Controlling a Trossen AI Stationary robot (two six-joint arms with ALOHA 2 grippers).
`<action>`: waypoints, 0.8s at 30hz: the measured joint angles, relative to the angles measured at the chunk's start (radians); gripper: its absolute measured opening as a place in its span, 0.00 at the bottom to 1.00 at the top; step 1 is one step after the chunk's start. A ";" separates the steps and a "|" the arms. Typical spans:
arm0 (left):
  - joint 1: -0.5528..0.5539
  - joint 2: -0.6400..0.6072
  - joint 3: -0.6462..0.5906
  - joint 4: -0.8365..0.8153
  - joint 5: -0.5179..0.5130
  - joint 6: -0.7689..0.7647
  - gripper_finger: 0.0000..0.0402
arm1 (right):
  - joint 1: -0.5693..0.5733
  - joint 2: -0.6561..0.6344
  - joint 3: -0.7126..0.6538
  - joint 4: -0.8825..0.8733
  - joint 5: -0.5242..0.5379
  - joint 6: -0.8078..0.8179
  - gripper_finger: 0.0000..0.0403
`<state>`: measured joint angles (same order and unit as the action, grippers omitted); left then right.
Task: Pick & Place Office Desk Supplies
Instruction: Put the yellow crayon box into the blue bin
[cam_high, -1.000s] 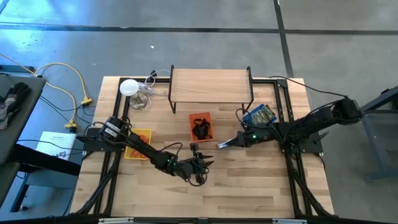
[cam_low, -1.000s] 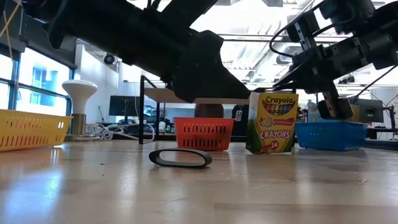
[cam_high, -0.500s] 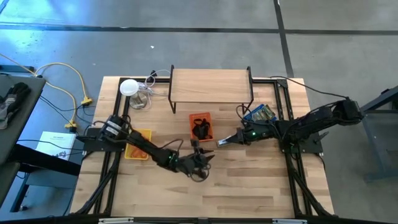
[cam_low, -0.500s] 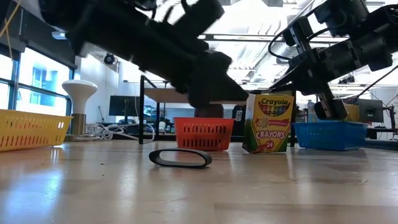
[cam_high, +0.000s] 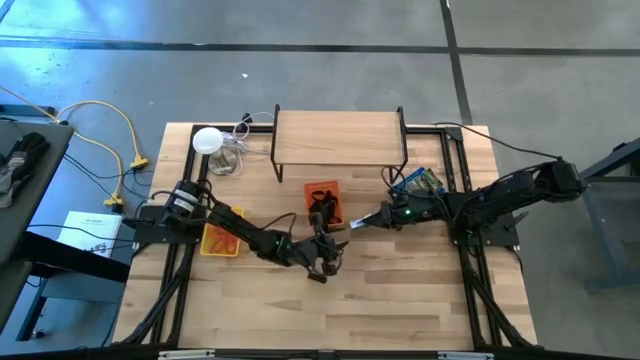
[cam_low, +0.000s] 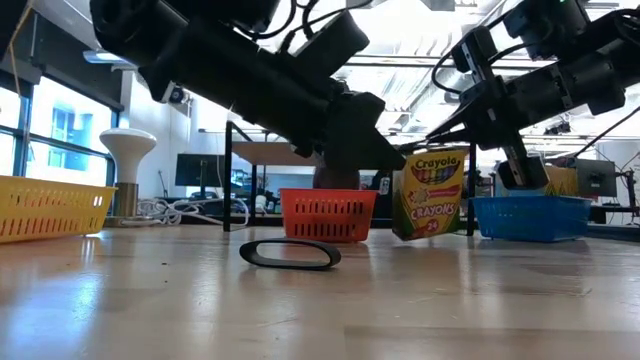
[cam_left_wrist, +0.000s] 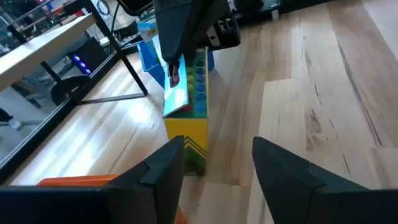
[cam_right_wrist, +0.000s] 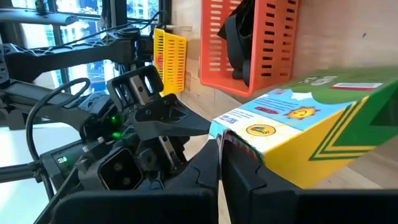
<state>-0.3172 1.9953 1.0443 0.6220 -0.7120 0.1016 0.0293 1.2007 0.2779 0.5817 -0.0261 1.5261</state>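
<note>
A yellow-and-green crayon box (cam_low: 432, 194) hangs tilted from my shut right gripper (cam_high: 352, 228), just right of the orange basket (cam_high: 322, 203), which holds black items (cam_right_wrist: 239, 31). My left gripper (cam_left_wrist: 217, 146) stands open with nothing between its fingers, a little on the near side of the basket (cam_low: 328, 215) and beside the box (cam_left_wrist: 186, 118). A black loop (cam_low: 290, 254) lies flat on the table under the left arm, on the near side of that gripper (cam_high: 328, 245). My right gripper pinches the box's open top flap (cam_right_wrist: 242, 124) between its two shut fingers (cam_left_wrist: 177, 37). They come slanting down from the table's right. The box hangs tilted below them, its lower end low over the table; whether it touches the wood I cannot tell.
A yellow tray (cam_high: 222, 232) sits at the left under my left arm and a blue tray (cam_high: 415, 185) at the right. A wooden shelf (cam_high: 340, 135) spans the far side, with a white lamp (cam_high: 208, 140) and cables to its left. Bare wood lies near the front edge.
My left arm has swung toward the table's far edge, bringing its gripper closer to the orange basket and the crayon box. The black loop has stayed where it lay.
</note>
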 joint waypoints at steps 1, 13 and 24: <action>0.004 0.000 0.000 0.000 0.001 -0.008 0.46 | -0.005 0.000 0.000 0.001 0.000 0.000 0.01; 0.063 0.000 0.000 0.000 0.007 -0.087 0.47 | -0.013 0.000 0.000 0.006 -0.022 0.000 0.01; 0.058 0.000 0.000 -0.014 0.094 -0.122 0.47 | -0.013 0.000 0.000 0.006 -0.018 0.000 0.01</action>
<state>-0.2593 1.9953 1.0443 0.6079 -0.6178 -0.0199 0.0166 1.2007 0.2779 0.5880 -0.0441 1.5257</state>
